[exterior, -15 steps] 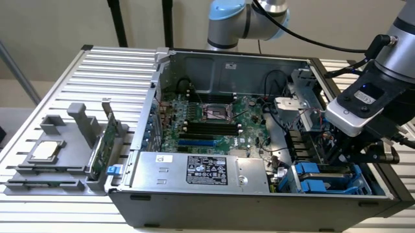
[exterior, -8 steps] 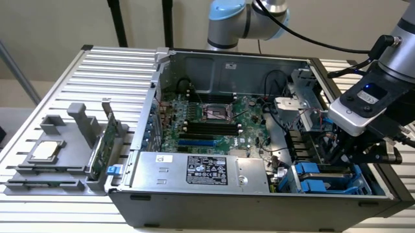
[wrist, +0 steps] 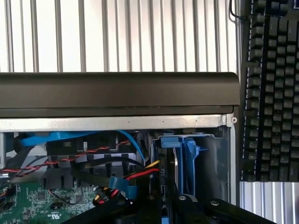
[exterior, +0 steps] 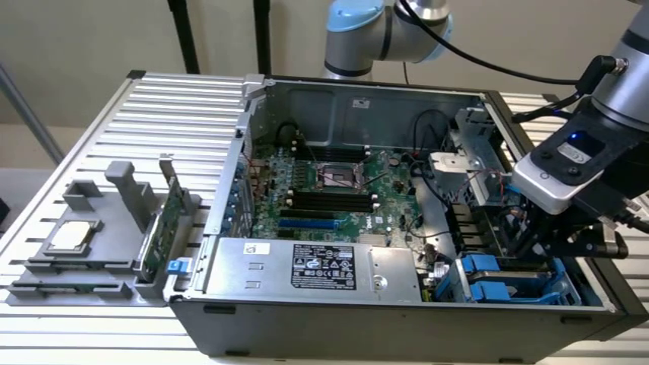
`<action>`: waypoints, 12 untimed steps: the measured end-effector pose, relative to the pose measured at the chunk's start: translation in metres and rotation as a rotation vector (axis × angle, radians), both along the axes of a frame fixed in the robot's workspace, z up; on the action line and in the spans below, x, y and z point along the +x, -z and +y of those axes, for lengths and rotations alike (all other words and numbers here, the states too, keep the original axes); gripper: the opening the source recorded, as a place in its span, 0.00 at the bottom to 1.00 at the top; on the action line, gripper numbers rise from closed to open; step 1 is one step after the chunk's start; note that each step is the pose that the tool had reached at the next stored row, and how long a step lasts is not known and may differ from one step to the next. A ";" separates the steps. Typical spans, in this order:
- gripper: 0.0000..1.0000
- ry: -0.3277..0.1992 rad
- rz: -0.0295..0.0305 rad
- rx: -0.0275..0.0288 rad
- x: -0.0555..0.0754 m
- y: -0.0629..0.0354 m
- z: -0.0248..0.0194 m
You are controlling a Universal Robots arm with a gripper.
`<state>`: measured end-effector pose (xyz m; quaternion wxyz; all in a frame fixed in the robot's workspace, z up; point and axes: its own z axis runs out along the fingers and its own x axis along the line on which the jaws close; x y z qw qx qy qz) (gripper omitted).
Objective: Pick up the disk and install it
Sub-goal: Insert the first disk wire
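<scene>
Disk [wrist: 178, 161] sits edge-on in the drive bay at the corner of the open computer case [exterior: 406, 327], its blue carrier frame on both sides. Tool [exterior: 536, 242] is above and beside that bay — not clamped on the disk. Beside the bay: red, yellow and black cables [wrist: 135, 177], then the motherboard [exterior: 324, 190]. Keyboard [wrist: 268, 88] lies on the slatted tabletop [exterior: 182, 106] past the case wall.
</scene>
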<state>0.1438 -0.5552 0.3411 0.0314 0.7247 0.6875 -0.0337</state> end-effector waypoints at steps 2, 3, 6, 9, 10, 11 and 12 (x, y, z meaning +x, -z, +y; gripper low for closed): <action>0.16 0.000 0.0000 0.0000 -0.001 0.0000 -0.0001; 0.16 0.000 -0.0001 -0.0001 -0.001 0.0000 -0.0002; 0.16 0.000 -0.0001 -0.0002 -0.001 0.0002 -0.0001; 0.16 0.000 -0.0001 0.0004 -0.001 0.0013 -0.0001; 0.16 0.000 -0.0001 0.0004 -0.001 0.0016 -0.0002; 0.16 0.000 -0.0001 0.0005 -0.001 0.0019 -0.0002; 0.16 0.000 -0.0001 0.0007 -0.001 0.0023 -0.0002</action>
